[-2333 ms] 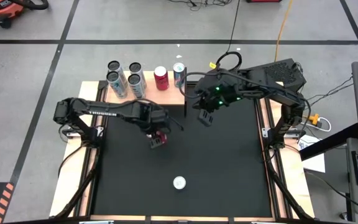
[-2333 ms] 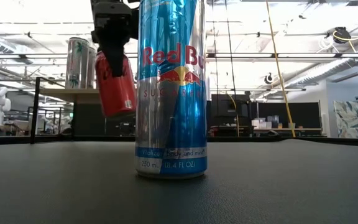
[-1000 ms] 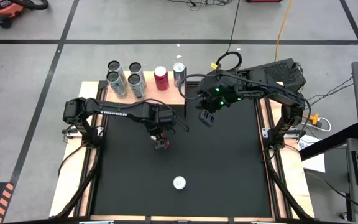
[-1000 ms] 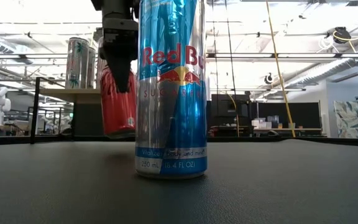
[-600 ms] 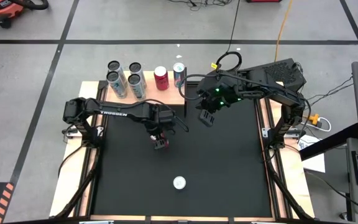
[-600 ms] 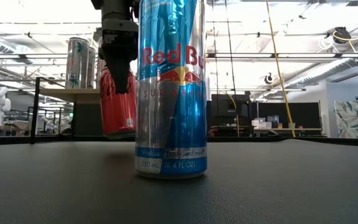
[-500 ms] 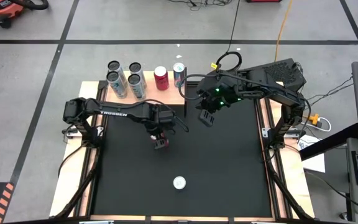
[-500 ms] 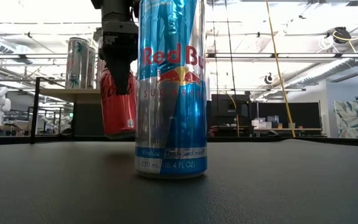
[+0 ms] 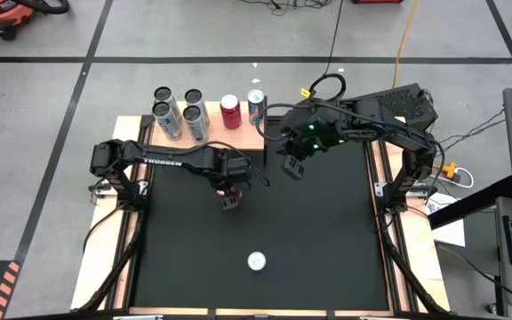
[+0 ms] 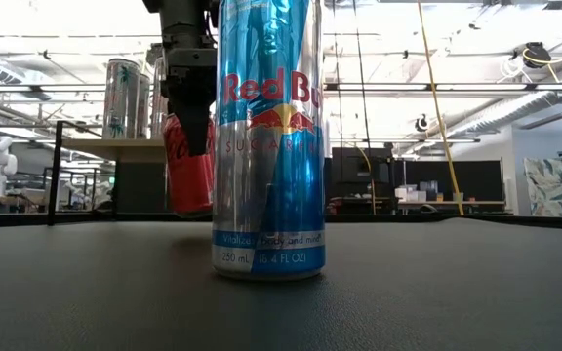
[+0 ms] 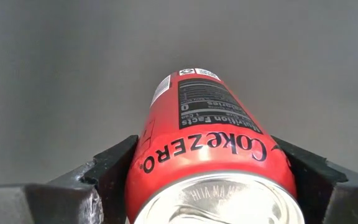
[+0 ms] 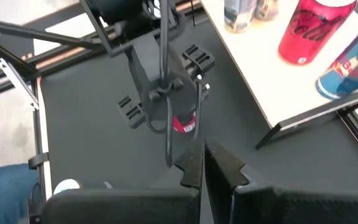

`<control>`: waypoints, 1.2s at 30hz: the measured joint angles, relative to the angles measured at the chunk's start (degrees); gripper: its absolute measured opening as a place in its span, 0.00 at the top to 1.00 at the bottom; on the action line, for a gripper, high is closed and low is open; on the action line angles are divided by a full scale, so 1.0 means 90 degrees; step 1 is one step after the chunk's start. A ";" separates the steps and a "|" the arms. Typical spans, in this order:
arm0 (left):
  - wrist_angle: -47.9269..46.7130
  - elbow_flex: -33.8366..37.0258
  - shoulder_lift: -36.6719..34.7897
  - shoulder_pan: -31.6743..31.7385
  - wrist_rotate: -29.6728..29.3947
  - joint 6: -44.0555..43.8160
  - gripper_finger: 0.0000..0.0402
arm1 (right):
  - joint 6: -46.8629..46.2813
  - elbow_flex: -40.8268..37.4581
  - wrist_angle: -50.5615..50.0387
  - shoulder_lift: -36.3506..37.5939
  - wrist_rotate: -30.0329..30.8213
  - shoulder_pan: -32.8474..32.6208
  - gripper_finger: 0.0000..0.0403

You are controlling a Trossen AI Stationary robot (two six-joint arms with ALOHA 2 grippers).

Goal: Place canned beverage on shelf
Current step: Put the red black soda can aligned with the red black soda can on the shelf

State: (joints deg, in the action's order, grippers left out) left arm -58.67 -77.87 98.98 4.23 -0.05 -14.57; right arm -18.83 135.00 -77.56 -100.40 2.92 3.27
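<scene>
Cans on mat and shelf

Six cans stand on the shelf [image 9: 204, 135] at the mat's [image 9: 327, 240] far left edge; one can [image 9: 256, 261] stands alone near its front.

Two dark, matte, jointed arms. White lettering along the left arm [image 9: 163, 161]. Small green lights on the right arm [image 9: 327, 132], black cable looped above. Blocky black fingers [image 11: 104, 177] on the left pincer [image 11: 213, 186]; thin black cable down its front.
</scene>
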 joint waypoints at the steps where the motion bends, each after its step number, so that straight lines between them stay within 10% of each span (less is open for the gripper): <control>1: 0.0000 0.0000 0.0000 -0.0002 0.0000 -0.0002 0.24 | 0.0000 0.0000 0.0064 0.0000 0.0001 0.0000 1.00; 36: 0.0178 0.0027 0.0364 0.0016 -0.0268 0.0019 0.24 | 0.0002 0.0000 0.0882 -0.0002 0.0000 0.0000 1.00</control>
State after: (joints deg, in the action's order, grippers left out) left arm -57.07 -77.62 102.26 4.37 -2.47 -14.40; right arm -18.81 135.00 -69.63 -100.42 2.92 3.27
